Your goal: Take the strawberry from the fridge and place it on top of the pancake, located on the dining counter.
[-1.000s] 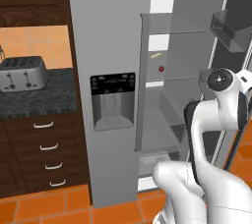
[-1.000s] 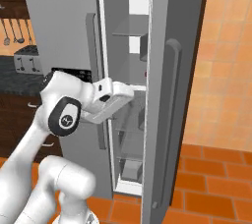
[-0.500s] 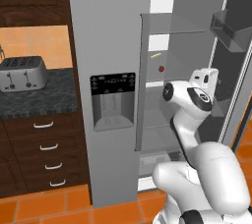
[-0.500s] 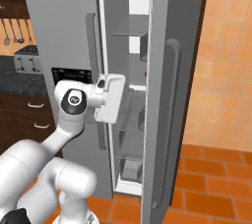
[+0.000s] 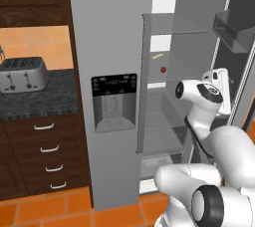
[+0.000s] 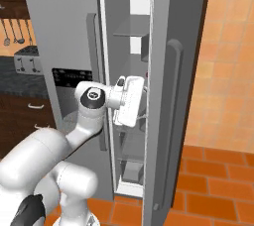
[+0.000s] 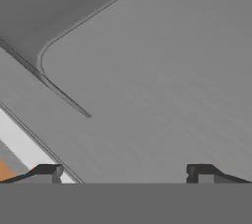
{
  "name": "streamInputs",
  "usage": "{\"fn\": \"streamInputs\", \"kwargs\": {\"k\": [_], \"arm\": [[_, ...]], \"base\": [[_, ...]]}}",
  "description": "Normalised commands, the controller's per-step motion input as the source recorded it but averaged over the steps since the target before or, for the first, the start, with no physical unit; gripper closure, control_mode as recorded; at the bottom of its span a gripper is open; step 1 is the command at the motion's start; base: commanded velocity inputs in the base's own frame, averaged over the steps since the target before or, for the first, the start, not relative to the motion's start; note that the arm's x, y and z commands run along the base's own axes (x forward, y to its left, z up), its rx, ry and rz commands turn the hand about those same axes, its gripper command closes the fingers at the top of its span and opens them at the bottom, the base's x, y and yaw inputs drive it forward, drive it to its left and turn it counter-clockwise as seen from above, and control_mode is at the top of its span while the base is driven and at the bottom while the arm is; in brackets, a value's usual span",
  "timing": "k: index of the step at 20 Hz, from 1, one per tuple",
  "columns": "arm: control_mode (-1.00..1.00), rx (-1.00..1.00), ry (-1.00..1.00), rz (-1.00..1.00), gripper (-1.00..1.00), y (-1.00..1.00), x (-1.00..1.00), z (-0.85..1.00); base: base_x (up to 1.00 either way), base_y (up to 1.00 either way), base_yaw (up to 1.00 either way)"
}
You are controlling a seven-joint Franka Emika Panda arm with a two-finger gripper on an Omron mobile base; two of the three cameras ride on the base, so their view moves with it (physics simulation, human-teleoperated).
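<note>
Left base view: the fridge [image 5: 109, 47] is seen with its right compartment standing open, and the strawberry [image 5: 163, 69] is seen resting on a glass shelf [image 5: 169, 79] inside, above and to the left of the tool [image 5: 220, 85], with a thin yellow item [image 5: 158, 56] lying just above it. The tool is held near the open door [image 6: 171, 71] rather than at the fruit, and in the hand view only grey fridge surface is faced (no strawberry in its sight). The main risk, as judged from here, is a collision: the hand sits close to the door edge and the shelves, so a careless swing toward the fruit could strike one of them. A small round berry could also be knocked along the shelf or rolled off it by a misaligned approach. The tool is spread wide, its fingertips [image 7: 47, 171] well apart; nothing is held or touched.
</note>
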Motion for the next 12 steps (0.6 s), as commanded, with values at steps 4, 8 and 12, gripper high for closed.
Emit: {"fn": "streamInputs", "kwargs": {"k": [4, 8, 12], "arm": [[-1.00, 0.00, 0.16, 0.00, -1.00, -0.59, 0.03, 0.00], [-1.00, 0.00, 0.09, 0.00, -1.00, -0.63, -0.03, 0.00], [-1.00, 0.00, 0.07, 0.00, -1.00, -0.71, -0.11, 0.00]], "base": [[0.00, 0.00, 0.00], [0.00, 0.00, 0.00], [0.00, 0.00, 0.00]]}}
